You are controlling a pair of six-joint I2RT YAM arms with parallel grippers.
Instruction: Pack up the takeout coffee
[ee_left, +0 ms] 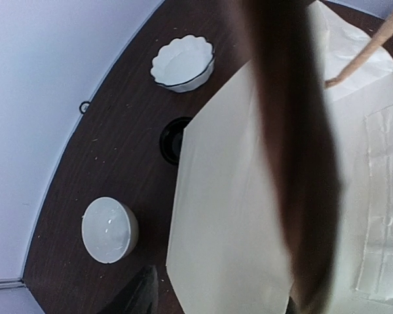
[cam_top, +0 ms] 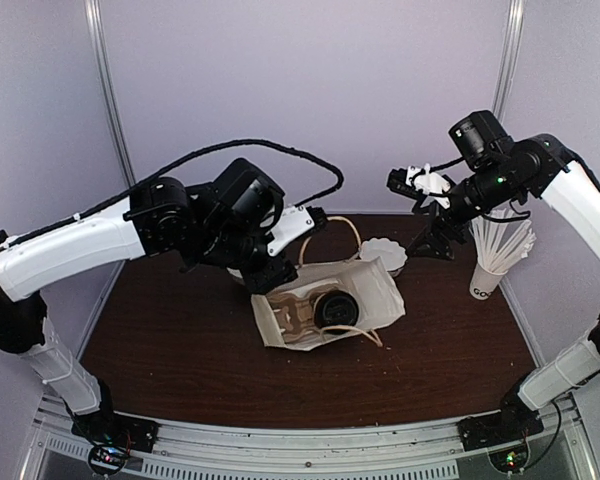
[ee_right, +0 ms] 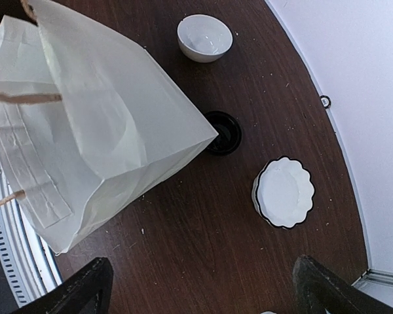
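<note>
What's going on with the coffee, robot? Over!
Right gripper open, raised, empty. Left gripper raised above the paper bag rim, jaws unclear. Takeout coffee inside bag, only its black lid showing. Left arm overhangs bag mouth.

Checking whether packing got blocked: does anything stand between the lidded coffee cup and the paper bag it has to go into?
Nothing visible does. In the top view the lidded coffee cup appears to sit already inside the open mouth of the paper bag, its interior otherwise showing a brown patterned item and pale lining.
</note>
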